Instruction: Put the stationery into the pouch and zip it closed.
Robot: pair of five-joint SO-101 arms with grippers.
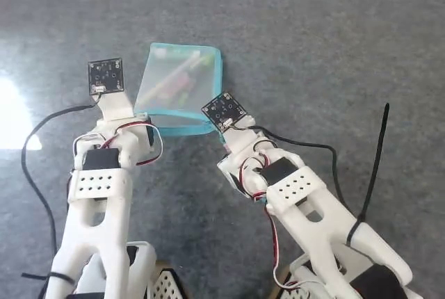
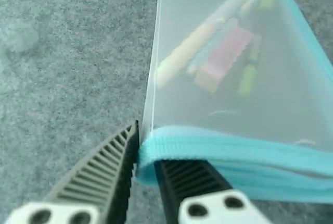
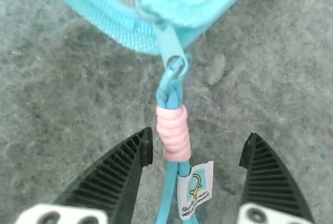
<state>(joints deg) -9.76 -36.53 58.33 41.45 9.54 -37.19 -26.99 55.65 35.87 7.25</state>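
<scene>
Pinching a corner of the translucent, turquoise-edged plastic pouch, the left gripper is nearly closed, with coloured stationery lying inside just beyond it. The right gripper is partly open, the turquoise zip cord with pink bead between its jaws.

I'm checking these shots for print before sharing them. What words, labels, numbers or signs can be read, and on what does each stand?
Tag on the zip cord: a yellow emblem above lines of tiny dark print, too small to read.
Pouch: no print visible on its cover or zip band.
Stationery inside the pouch: seen only as blurred colours through the cover, so no markings can be read.
</scene>
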